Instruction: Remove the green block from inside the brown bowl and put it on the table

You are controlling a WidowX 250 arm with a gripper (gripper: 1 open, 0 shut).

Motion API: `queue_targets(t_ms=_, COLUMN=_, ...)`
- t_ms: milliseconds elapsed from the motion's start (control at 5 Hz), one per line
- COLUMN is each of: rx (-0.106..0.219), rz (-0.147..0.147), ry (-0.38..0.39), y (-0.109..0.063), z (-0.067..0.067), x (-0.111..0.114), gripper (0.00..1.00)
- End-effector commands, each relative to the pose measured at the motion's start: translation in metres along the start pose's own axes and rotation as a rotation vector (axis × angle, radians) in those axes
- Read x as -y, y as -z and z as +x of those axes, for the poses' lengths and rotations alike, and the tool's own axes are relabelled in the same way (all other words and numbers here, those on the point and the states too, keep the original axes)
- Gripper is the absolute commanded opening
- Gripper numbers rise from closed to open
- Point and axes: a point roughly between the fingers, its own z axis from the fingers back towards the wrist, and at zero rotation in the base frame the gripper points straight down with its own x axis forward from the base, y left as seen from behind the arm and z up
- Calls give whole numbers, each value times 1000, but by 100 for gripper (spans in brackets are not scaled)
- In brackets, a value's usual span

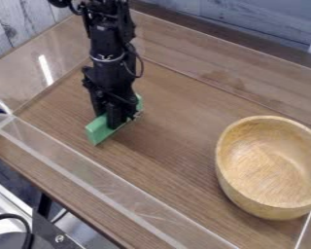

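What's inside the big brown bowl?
I see nothing in the brown bowl, just its bare wooden bottom; no part looks covered. The green block is away from it, in the gripper over at the table's other side.

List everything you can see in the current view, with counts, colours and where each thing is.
green block: one, green, at the jaws, left of the bowl
bowl: one, light brown, right side of the table
table: one, brown wood-grain, under the bowl
clear edging: several visible runs, transparent, along the table's near-left, far-left and back edges, with a bit at the bottom right
cable: one, black, bottom left corner
robot arm: one, black, reaching in from the top left
jaws: one set, black, at the block, fingertips hard to make out
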Motion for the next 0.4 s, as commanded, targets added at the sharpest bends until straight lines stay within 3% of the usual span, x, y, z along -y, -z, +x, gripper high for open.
queue_targets(t_ms=0, rx=-100, rz=-64, ry=-16, y=17, z=-28, x=7, gripper=0)
queue_targets(t_ms=200, rx=-103, rz=-71, ry=-15, y=17, z=-28, x=7, gripper=0)
